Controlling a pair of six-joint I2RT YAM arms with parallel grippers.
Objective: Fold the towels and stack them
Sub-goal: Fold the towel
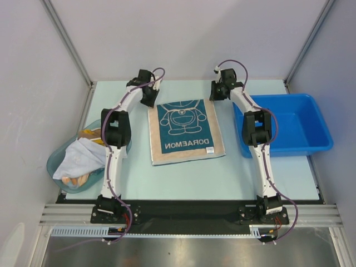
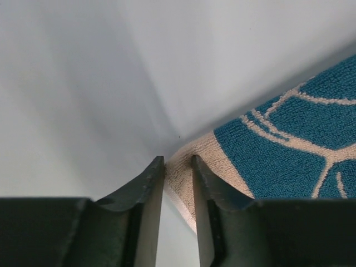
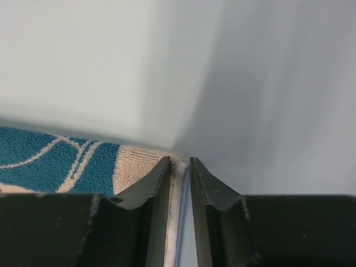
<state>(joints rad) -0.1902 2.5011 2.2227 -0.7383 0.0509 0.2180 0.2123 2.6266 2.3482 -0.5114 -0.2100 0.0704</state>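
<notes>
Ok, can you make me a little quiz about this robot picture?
1. True or false: the blue bin holds towels.
2. Which word is printed on the blue towel? A) HELLO B) DORAEMON C) ROBOT
3. Fill in (near or far): the left pincer and the right pincer are at the blue towel's two ___ corners, counted from the arm bases.
Key: 1 false; 2 B; 3 far.
</notes>
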